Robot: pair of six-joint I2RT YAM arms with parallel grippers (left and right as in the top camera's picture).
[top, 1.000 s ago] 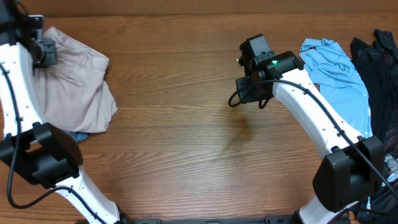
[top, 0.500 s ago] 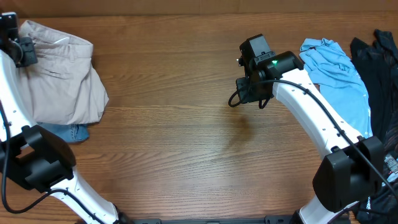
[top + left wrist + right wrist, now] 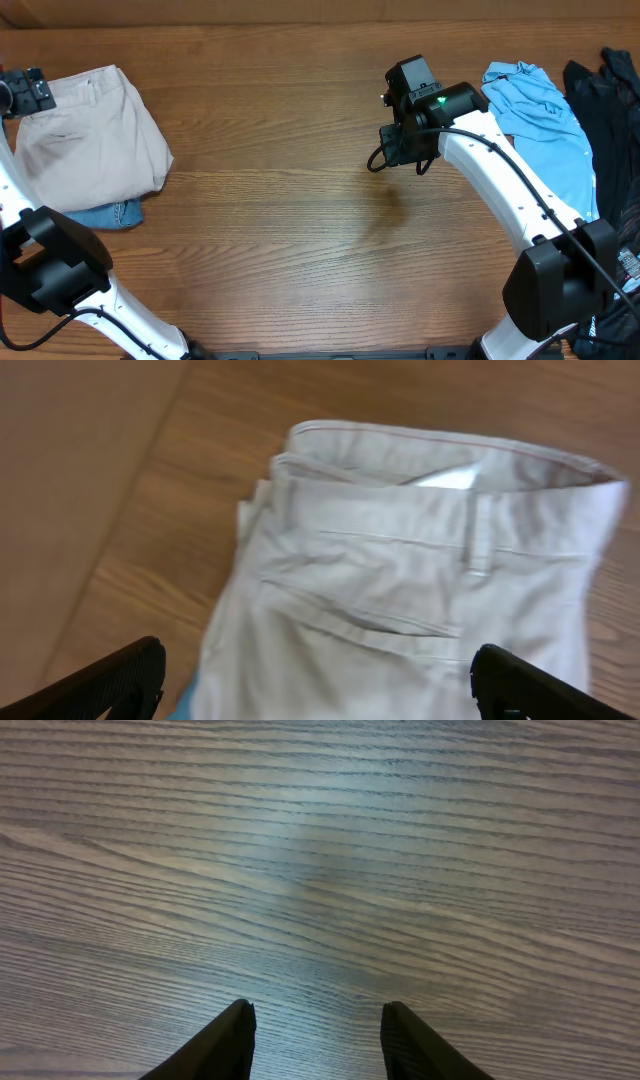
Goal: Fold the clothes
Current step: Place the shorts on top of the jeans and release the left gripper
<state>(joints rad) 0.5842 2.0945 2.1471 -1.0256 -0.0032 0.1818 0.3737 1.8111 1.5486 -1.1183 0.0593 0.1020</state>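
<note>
While the left gripper [image 3: 318, 660] hangs over cloth, its jaws stand wide apart with nothing pinched between them. Right gripper [image 3: 318, 1010]: jaws parted too, empty, only bare table [image 3: 280, 250] under them.

Landmark: beige trousers [image 3: 95, 135].
- Left gripper sits just off the trousers' far waist-end corner in the overhead view; cannot tell whether it touches the cloth.
- Trousers lie in a loosely folded bundle, waistband [image 3: 450, 445] at the far edge, white label [image 3: 445, 478] showing inside it.
- Blue denim [image 3: 105, 213] pokes out from beneath the trousers' near edge.
- Right gripper is well apart from the trousers, across open wood toward the right arm's side.
- Light-blue shirt [image 3: 540, 120] lies beyond that gripper, black garments [image 3: 610, 90] farther off again.

Handling, as a judgement: soft woven cotton, light, limp, not fragile. It will drape and sag from any single pinch and drag the denim if slid. Best hold looks like the waistband, doubled and stiffer, one corner per gripper, so the legs hang straight.
</note>
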